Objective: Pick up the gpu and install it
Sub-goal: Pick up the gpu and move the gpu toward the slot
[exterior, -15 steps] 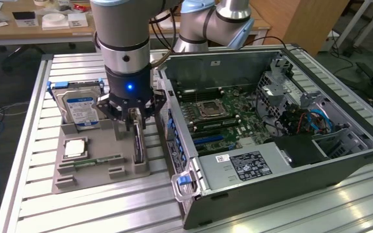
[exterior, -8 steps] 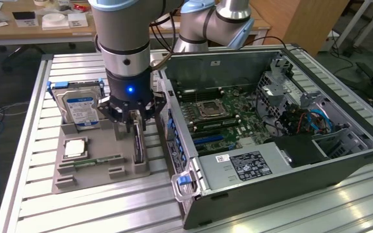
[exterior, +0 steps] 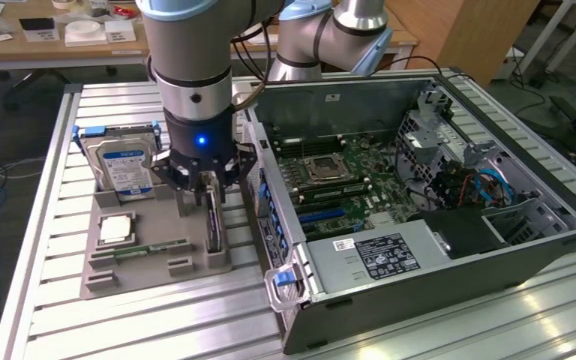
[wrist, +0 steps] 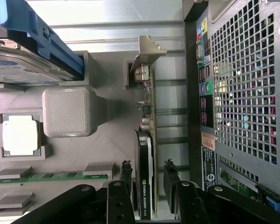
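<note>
The gpu (exterior: pixel 214 225) is a thin black card standing on edge in a slot of the grey holder (exterior: pixel 158 262), close beside the computer case. In the wrist view the gpu (wrist: pixel 144 186) shows a black shroud with white lettering, and its pale metal bracket (wrist: pixel 147 51) is at the far end. My gripper (exterior: pixel 208 191) hangs straight down over the card's end away from the bracket. Seen from the wrist, the gripper (wrist: pixel 147 170) is open and straddles the card, one fingertip (wrist: pixel 126 170) on each side with a narrow gap to the card.
The holder also carries a silver hard drive (exterior: pixel 126 165) with a blue-white label, a processor chip (exterior: pixel 116 227) and a green memory stick (exterior: pixel 153 247). The open computer case (exterior: pixel 418 187) lies right of the holder, motherboard exposed. Its perforated back panel (wrist: pixel 242 93) runs along the card.
</note>
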You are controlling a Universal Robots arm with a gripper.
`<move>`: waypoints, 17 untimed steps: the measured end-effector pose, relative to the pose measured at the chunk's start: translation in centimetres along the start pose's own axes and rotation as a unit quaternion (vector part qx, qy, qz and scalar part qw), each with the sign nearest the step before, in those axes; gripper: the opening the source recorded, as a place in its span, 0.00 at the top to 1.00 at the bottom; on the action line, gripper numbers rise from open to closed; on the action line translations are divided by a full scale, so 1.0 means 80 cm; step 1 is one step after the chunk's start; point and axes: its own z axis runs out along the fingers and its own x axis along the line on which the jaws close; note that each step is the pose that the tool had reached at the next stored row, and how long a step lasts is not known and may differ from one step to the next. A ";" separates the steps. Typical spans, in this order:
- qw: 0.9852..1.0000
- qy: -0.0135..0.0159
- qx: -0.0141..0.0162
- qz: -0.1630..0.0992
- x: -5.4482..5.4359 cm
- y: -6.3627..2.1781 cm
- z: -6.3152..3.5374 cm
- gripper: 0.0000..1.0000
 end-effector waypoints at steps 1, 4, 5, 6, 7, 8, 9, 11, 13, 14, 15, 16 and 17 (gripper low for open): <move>1.000 0.000 0.000 0.000 0.000 0.000 0.000 0.58; 1.000 0.000 0.000 0.000 0.000 0.000 0.000 0.58; 1.000 0.000 0.000 0.000 0.000 0.000 0.000 0.58; 1.000 0.000 0.000 0.000 0.000 0.000 0.000 0.58; 1.000 0.000 0.000 0.000 0.000 0.000 0.001 0.58; 1.000 0.000 0.000 0.000 0.000 0.000 0.003 0.58; 1.000 0.000 0.000 0.000 0.000 0.000 0.004 0.58; 1.000 0.000 0.000 0.000 0.000 0.000 0.009 0.58; 1.000 0.000 0.000 0.000 0.000 0.000 0.011 0.58; 1.000 0.000 0.000 0.000 0.000 -0.001 0.011 0.58; 1.000 0.000 0.000 0.000 0.000 -0.001 0.012 0.58; 1.000 0.000 0.000 0.000 0.000 -0.001 0.013 0.58; 1.000 0.000 0.000 0.000 0.000 -0.001 0.015 0.58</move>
